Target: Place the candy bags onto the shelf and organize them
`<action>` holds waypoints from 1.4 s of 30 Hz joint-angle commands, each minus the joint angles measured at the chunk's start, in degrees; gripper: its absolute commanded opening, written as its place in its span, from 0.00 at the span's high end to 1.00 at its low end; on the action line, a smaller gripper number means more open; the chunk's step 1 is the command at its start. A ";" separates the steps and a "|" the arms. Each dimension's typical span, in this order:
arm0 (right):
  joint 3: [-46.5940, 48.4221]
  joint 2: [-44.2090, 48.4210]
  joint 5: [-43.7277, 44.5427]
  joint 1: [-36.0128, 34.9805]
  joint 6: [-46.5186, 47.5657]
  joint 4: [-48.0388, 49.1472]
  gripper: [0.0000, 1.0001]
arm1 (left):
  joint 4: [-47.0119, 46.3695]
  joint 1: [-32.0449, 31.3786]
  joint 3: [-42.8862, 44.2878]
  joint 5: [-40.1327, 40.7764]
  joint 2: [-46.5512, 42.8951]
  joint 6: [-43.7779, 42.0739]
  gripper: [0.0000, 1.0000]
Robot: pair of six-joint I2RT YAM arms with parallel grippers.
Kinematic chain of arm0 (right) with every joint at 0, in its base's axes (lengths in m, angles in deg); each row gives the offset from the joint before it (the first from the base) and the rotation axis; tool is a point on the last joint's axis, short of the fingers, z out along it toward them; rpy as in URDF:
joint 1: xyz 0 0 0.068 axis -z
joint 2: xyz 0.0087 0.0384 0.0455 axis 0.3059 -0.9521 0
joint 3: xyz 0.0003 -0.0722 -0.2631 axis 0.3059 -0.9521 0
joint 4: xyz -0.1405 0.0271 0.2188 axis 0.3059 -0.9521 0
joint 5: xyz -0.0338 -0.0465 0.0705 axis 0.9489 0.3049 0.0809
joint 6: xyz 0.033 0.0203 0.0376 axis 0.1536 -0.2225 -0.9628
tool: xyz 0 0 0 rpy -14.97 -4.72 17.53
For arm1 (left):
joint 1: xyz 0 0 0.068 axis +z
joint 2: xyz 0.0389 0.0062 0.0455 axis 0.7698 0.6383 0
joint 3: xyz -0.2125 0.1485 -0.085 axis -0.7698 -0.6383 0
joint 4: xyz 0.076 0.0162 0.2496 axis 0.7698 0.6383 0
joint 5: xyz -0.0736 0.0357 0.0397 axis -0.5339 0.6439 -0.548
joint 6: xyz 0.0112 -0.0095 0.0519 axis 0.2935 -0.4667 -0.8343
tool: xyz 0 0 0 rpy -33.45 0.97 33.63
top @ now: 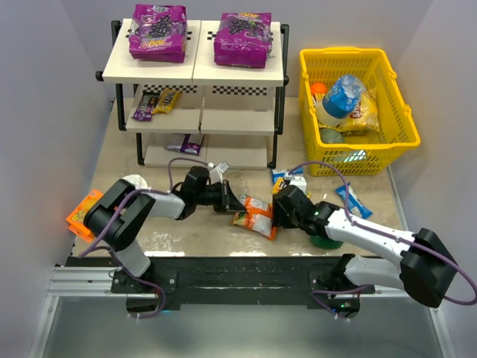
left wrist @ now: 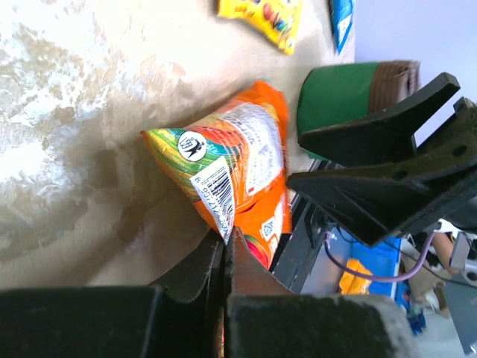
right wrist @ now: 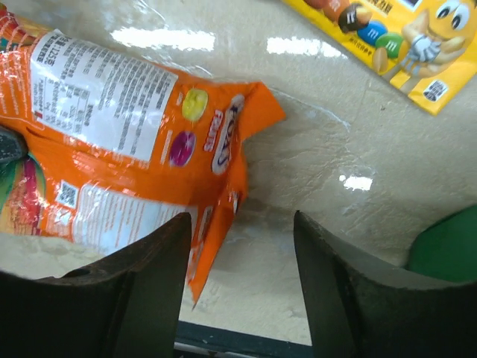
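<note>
An orange candy bag [top: 257, 216] lies on the table between my grippers. My left gripper [top: 235, 203] is shut on its edge; in the left wrist view the jaws [left wrist: 226, 245] pinch the seam of the orange bag [left wrist: 238, 164]. My right gripper [top: 279, 215] is open at the bag's other end; in the right wrist view [right wrist: 242, 231] the orange bag's [right wrist: 112, 149] corner hangs beside the left finger [right wrist: 141, 261]. The shelf [top: 194, 71] holds two large purple bags [top: 158, 31] [top: 243, 37] on top, small bags [top: 156, 101] on the middle tier and a dark-purple one [top: 186, 143] on the bottom tier.
A yellow basket [top: 387, 82] with a bottle stands at the back right. A yellow bag [right wrist: 387, 37] and a blue bag [top: 350, 200] lie near my right arm. A green object [top: 326, 240] sits by it. An orange box [top: 83, 214] lies at the left edge.
</note>
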 commanded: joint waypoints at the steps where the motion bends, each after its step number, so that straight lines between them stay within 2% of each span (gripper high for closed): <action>1: 4.52 5.77 2.78 0.20 -0.39 -5.06 0.34 | 0.18 0.71 -2.08 5.75 -10.08 4.41 1.00; 10: 9.70 14.22 3.05 0.20 0.31 -10.78 0.30 | 4.66 1.77 -6.83 25.61 -28.80 14.95 1.00; 14: 11.46 16.07 3.31 0.20 0.66 -11.75 0.30 | 3.52 1.68 -9.30 37.63 -33.57 21.02 1.00; 18: 12.52 18.35 3.66 0.37 0.75 -13.07 0.30 | 1.85 1.07 -10.71 45.82 -34.80 28.13 1.00; 27: 16.21 22.57 3.84 0.20 1.98 -15.71 0.27 | -3.42 0.01 -8.16 60.07 -28.66 35.87 1.00; 34: 17.88 23.80 3.40 0.29 2.68 -16.76 0.26 | -12.37 -0.16 -2.55 65.87 -17.15 39.93 1.00; 42: 17.79 24.42 3.31 0.20 2.95 -17.38 0.26 | -8.54 -0.95 9.49 71.14 -3.62 44.22 1.00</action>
